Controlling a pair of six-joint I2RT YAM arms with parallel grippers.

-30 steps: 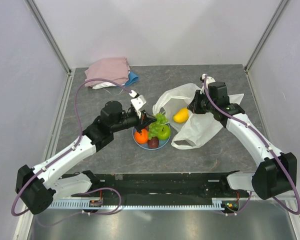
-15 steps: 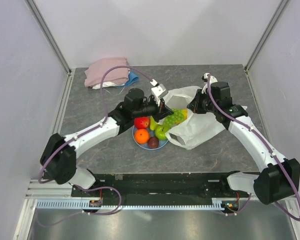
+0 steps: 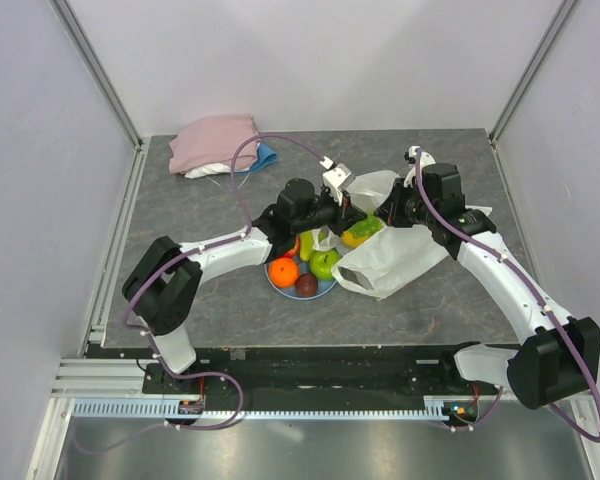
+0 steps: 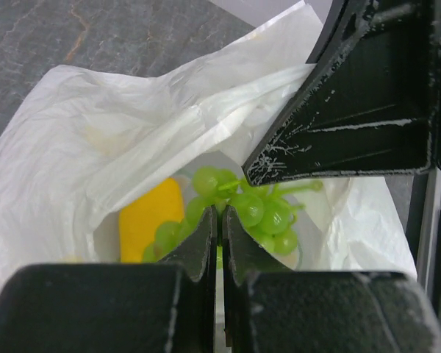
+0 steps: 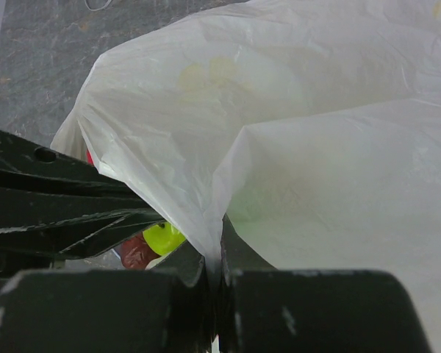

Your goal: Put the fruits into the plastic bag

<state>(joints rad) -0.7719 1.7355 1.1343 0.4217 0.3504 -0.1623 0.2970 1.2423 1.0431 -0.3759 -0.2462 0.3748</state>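
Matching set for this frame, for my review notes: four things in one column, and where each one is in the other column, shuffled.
1. grape bunch
2. mango
3. orange
4. plastic bag

A. on the blue plate
B. edge pinched by the right gripper
C. lying inside the bag
D. pinched by the left gripper at the bag's mouth

Pairs: 1-D, 2-C, 3-A, 4-B
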